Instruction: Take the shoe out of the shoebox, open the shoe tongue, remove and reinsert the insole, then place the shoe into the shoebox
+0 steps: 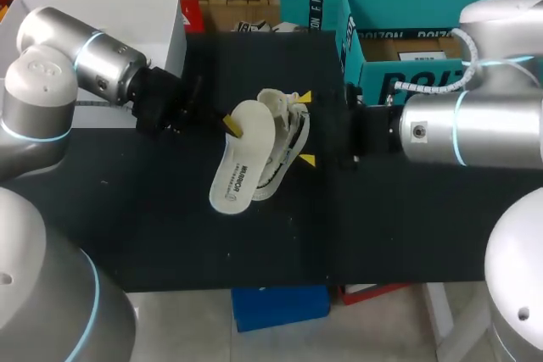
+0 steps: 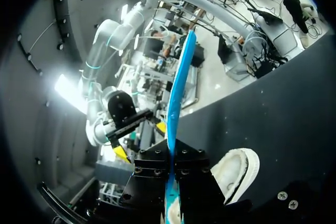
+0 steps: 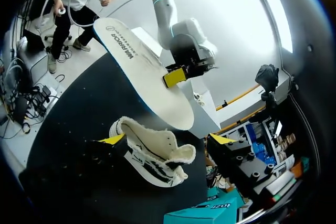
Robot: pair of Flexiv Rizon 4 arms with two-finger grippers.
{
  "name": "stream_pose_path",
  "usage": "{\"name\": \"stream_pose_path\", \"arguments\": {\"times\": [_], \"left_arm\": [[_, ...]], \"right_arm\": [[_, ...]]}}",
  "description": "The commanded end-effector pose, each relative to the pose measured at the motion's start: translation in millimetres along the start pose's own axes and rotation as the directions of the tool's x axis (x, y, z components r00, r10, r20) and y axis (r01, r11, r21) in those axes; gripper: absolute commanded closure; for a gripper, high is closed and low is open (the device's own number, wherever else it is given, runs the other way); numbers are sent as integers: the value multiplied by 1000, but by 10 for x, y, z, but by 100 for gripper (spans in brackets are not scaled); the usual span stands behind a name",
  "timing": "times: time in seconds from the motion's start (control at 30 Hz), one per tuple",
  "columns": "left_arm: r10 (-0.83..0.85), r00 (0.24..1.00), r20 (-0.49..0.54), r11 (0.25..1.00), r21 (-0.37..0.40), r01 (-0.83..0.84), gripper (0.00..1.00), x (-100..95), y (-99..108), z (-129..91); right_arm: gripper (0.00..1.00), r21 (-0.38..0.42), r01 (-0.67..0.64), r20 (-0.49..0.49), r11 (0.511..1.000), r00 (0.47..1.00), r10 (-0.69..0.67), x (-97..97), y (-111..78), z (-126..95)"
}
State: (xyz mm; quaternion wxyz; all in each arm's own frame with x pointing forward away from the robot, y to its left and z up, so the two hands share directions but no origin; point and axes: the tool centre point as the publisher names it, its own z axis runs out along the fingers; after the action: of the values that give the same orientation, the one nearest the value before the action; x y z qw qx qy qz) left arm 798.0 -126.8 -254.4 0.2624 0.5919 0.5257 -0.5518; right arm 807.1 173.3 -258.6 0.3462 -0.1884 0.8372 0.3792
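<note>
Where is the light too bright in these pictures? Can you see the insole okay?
Left wrist view: a white glare patch off beyond the table, insole plain to see. Right wrist view: background washed out white, insole well lit. Head view: even light, no glare.

A line of dark capital letters with a line of smaller print beside it is printed lengthwise on the pale face of the insole (image 1: 240, 158). It is seen both in the head view and in the right wrist view, where it runs near the insole's far end. Large dark block lettering is carried on the teal outer walls of the shoebox (image 1: 377, 69), along the front and the side. The wording is not read off.
</note>
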Motion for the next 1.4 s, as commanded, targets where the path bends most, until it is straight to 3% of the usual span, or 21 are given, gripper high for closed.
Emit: {"name": "stream_pose_path", "arguments": {"times": [0.03,0.33,0.6,0.9,1.1,1.4], "left_arm": [[3,1000,4,1000,-10,-3,100,11,-20,4],[7,1000,2,1000,-12,-7,100,33,-20,7],[8,1000,1,1000,-17,-8,100,34,-21,5],[14,1000,1,1000,-15,-14,100,9,-14,29],[18,1000,3,1000,-13,-18,100,-5,-19,45],[17,1000,0,1000,-10,-17,100,-13,-23,58]], "right_arm": [[0,2,0,-141,1000,990,0,-34,6,5],[0,10,-32,-170,999,985,33,-6,16,41],[0,181,-120,-195,976,968,155,-92,-109,-35],[0,276,-189,-227,942,940,255,-245,-213,-166],[0,292,-217,-200,932,939,281,-319,-237,-237],[0,197,-182,-99,963,974,204,-358,-236,-178]]}}
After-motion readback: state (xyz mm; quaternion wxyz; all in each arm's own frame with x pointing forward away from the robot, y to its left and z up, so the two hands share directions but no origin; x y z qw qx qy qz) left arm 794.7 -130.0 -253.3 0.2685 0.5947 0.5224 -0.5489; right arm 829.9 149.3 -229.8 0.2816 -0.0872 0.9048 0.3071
